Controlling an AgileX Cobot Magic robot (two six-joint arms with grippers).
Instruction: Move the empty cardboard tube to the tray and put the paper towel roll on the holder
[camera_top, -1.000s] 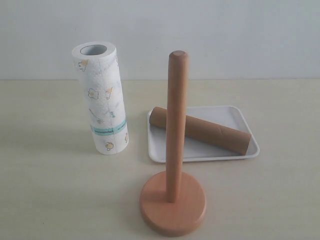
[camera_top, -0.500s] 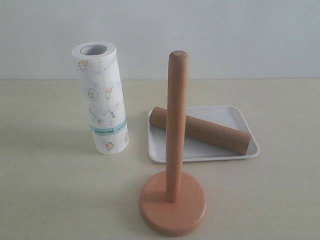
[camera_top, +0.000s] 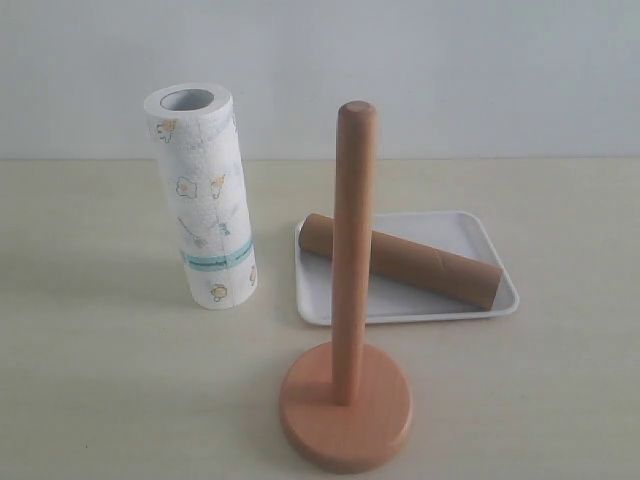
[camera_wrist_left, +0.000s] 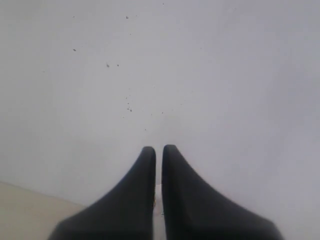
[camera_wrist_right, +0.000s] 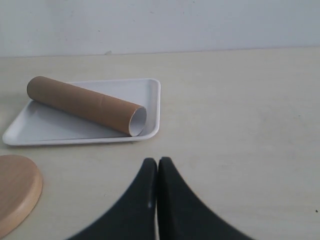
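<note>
The brown cardboard tube (camera_top: 420, 263) lies slantwise in the white tray (camera_top: 480, 238), and shows again as the tube (camera_wrist_right: 85, 105) on the tray (camera_wrist_right: 152, 95) in the right wrist view. The paper towel roll (camera_top: 203, 200) stands upright on the table, left of the tray. The wooden holder (camera_top: 347, 400) stands in front, its post bare. Neither gripper shows in the exterior view. My right gripper (camera_wrist_right: 158, 161) is shut, empty, above the table short of the tray. My left gripper (camera_wrist_left: 159, 149) is shut, facing a blank wall.
A pale wall runs behind the table's far edge. The holder's round base (camera_wrist_right: 15, 192) sits at the corner of the right wrist view. Beige tabletop (camera_top: 90, 380) spreads around the objects.
</note>
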